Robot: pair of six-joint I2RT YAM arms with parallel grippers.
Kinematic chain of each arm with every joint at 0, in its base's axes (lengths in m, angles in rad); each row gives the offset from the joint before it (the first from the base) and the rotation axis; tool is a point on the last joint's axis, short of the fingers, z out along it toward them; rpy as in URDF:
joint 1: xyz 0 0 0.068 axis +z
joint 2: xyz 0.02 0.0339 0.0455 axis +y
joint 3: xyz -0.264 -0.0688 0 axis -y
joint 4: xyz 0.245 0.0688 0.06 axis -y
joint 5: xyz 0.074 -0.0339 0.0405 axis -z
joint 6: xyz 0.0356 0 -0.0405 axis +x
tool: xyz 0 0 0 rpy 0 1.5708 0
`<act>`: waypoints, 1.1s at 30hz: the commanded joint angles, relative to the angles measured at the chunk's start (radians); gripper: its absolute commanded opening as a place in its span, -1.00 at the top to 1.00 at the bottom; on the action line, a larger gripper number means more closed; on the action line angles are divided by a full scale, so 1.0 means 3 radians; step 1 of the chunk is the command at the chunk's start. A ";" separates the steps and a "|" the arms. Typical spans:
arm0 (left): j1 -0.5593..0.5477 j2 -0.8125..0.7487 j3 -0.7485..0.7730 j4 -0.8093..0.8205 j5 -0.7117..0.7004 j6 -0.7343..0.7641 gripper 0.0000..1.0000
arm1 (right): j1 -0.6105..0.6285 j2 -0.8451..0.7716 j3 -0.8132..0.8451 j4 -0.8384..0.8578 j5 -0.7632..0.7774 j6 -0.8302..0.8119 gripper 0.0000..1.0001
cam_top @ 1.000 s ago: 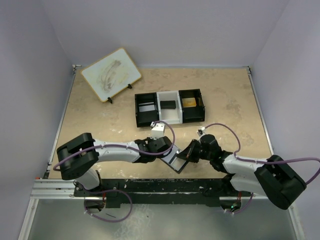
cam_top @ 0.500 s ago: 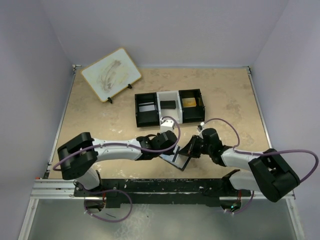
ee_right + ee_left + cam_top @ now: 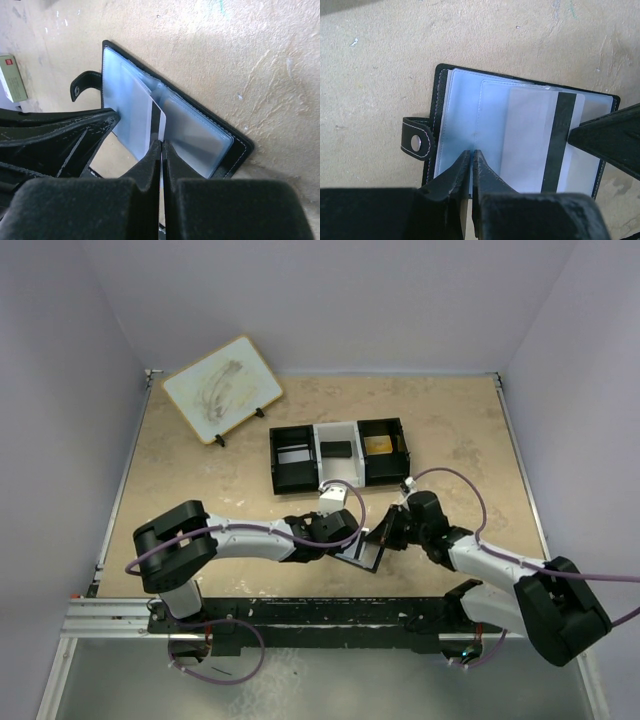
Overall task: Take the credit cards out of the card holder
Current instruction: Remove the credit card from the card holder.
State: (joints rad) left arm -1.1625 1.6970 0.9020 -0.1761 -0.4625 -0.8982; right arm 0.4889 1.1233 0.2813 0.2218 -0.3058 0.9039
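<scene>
Lower centre of the overhead frame: a card holder [image 3: 364, 554] lies open on the counter [image 3: 200, 480], with the left claw [image 3: 471, 152] on its left side. A card [image 3: 540, 142] sticks out rightward into the right claw [image 3: 161, 142]. A tray [image 3: 273, 460] sits behind, a board [image 3: 222, 388] upper left.

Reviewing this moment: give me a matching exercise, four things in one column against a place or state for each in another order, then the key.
Things:
1. card holder
2. striped card
3. snap strap
4. three-compartment tray

Places or states:
A. set apart, farther back than the other three
B. lying open, pale inside facing up
C. slid partly out of its pocket
D. unfastened, sticking out sideways from a black edge

Pairs: 1-B; 2-C; 3-D; 4-A
</scene>
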 commanded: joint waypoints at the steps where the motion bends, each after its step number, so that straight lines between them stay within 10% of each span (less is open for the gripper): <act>1: -0.0031 0.0067 0.0065 -0.0118 -0.0134 0.0003 0.95 | -0.0018 0.0088 0.0192 -0.0206 0.0117 -0.0190 1.00; 13: -0.0059 0.0117 0.0077 -0.0064 -0.0034 -0.0022 0.98 | -0.0019 0.0453 -0.0238 0.0865 -0.0242 0.0522 0.46; 21: -0.0059 0.0103 0.0063 -0.0166 -0.0120 -0.0062 1.00 | -0.0014 0.0059 -0.0231 0.0453 -0.0044 0.0446 0.98; 33: -0.0130 -0.0235 0.0186 -0.0172 -0.0261 0.0021 0.88 | -0.0020 -0.0155 -0.0268 0.0145 0.0053 0.0255 1.00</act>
State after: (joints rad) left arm -1.1835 1.6974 0.9127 -0.2138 -0.5110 -0.9211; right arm 0.4850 1.0092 0.2028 0.2630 -0.2825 1.0164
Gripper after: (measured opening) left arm 0.032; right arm 0.005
